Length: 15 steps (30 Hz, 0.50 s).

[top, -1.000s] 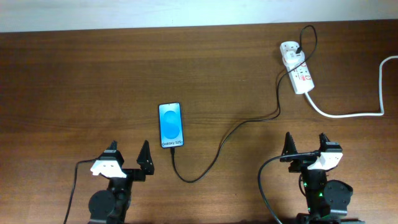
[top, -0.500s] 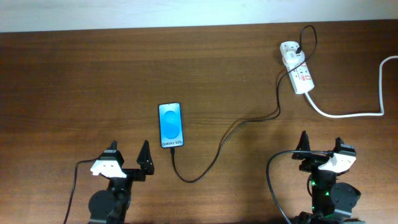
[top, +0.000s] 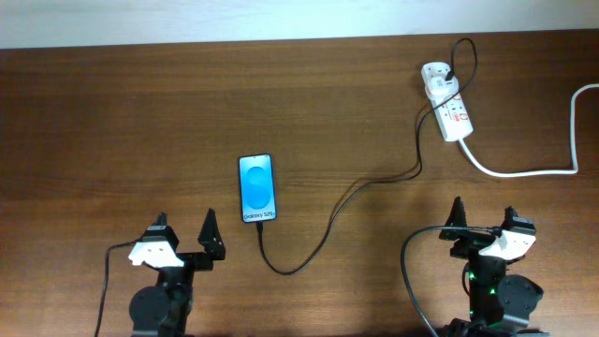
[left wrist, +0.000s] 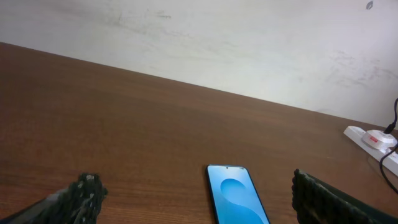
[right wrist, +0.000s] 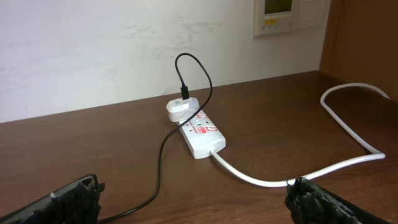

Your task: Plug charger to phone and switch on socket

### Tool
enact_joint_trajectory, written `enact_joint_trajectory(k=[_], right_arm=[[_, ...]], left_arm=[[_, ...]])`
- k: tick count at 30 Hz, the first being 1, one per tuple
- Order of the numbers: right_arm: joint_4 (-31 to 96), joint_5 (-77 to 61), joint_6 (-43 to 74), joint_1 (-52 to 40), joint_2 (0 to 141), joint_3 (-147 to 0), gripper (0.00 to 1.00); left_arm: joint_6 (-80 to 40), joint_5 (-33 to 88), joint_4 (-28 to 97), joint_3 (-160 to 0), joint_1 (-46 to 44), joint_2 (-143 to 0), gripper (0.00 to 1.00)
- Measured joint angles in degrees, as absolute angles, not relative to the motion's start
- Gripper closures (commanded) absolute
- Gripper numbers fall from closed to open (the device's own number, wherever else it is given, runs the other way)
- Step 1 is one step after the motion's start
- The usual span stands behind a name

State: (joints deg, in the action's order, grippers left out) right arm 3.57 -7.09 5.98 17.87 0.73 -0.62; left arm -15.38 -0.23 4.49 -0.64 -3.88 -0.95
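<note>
Both the left hand [top: 184,221] and the right hand [top: 484,212] are held wide open and empty, so the charger [top: 374,181], ending at the phone [top: 257,188] just ahead of the left hand, is best pinched near its tip, the socket [top: 447,110] lying far ahead of the right hand.

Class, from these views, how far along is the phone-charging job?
Looks done: the charger runs from the socket to the bottom edge of the phone; whether it is seated is unclear. In hand: nothing; the left gripper and right gripper are open, empty. Remaining: the socket's switch, whose state is too small to read.
</note>
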Motion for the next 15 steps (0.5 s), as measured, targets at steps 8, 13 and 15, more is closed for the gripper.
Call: enact_joint_trajectory(k=[8,13,15], right_arm=[[3.60,-7.09,6.00,17.87,0.73,-0.62,0.02],[3.60,-7.09,5.98,17.87,0.73,-0.62,0.02],[3.60,-7.09,5.96,17.87,0.73,-0.62,0.02]], left_arm=[[-15.38,-0.25,4.49,-0.64,-3.88,-0.95,0.01],[-13.17,-0.25,4.49,-0.64,-3.88,-0.95,0.01],[-10.28,-0.27,4.49,-0.64,-3.88,-0.95,0.01]])
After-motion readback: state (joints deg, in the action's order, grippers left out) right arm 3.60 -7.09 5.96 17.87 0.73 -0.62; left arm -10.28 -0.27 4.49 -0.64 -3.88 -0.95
